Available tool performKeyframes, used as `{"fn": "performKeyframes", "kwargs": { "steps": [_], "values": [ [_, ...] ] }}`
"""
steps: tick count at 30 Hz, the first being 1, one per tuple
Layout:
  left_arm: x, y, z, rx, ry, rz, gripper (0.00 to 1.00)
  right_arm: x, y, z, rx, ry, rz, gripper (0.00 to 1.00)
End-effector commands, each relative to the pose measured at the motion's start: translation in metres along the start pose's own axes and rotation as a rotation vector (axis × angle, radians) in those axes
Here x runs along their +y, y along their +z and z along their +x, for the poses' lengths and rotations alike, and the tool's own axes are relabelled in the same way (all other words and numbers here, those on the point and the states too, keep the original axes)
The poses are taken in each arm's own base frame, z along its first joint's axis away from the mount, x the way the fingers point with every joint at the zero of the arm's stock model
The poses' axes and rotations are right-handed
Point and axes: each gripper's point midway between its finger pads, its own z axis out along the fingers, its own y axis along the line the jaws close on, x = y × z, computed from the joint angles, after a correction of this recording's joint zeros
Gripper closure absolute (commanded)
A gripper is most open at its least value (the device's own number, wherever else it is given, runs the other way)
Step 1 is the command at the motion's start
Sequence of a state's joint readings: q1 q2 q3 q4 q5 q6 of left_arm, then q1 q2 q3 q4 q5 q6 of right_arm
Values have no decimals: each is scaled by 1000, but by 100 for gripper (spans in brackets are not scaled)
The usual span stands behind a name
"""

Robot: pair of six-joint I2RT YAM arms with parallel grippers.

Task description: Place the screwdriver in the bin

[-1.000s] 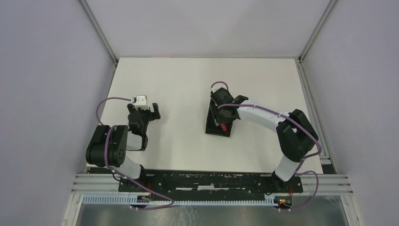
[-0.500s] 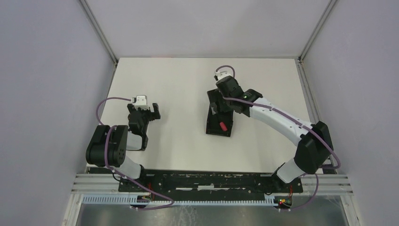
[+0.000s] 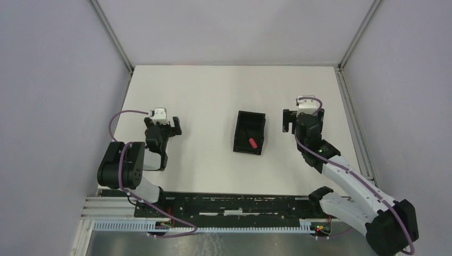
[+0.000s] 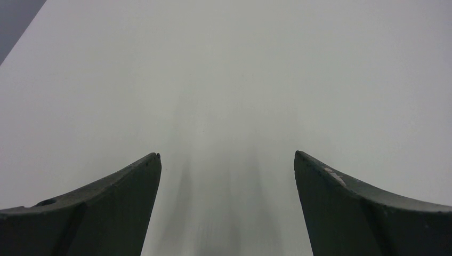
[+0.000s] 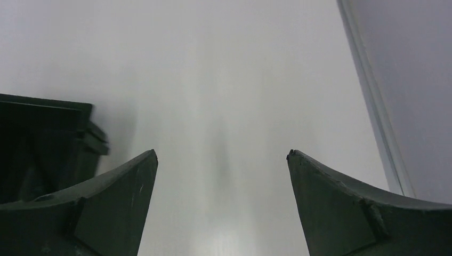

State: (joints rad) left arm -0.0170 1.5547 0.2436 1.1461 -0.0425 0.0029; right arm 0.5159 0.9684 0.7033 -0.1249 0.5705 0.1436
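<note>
The screwdriver [image 3: 252,141], red-handled, lies inside the small black bin [image 3: 242,148] at the middle of the white table. My right gripper [image 3: 299,118] stands open to the right of the bin, apart from it, with nothing between its fingers. The right wrist view shows the bin's corner [image 5: 48,144] at the left, beyond my right gripper [image 5: 222,156], and bare table between the jaws. My left gripper [image 3: 164,126] sits open at the left of the table, far from the bin. In its wrist view my left gripper [image 4: 227,154] has only bare table ahead.
A metal frame rail [image 5: 373,101] runs along the table's right edge, close to the right gripper. Grey walls enclose the table on three sides. The arms' mounting rail [image 3: 240,205] lies along the near edge.
My right gripper opened over the bin, left the screwdriver inside it and swung away to the right. The left arm has not moved.
</note>
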Motion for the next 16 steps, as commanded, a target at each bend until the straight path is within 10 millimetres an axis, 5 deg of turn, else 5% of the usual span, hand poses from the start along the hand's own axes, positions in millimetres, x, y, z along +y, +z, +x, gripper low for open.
{"fn": "performKeyframes", "kwargs": {
  "steps": [1,8,16],
  "values": [
    [-1,2,-15,-48,-33,3,0,-45,12,29,-80,31,168,2],
    [0,2,-15,-48,-34,2,0,-66,18,113,38,-3,247,2],
    [-1,2,-14,-47,-35,3,0,-63,21,136,94,11,240,2]
  ]
}}
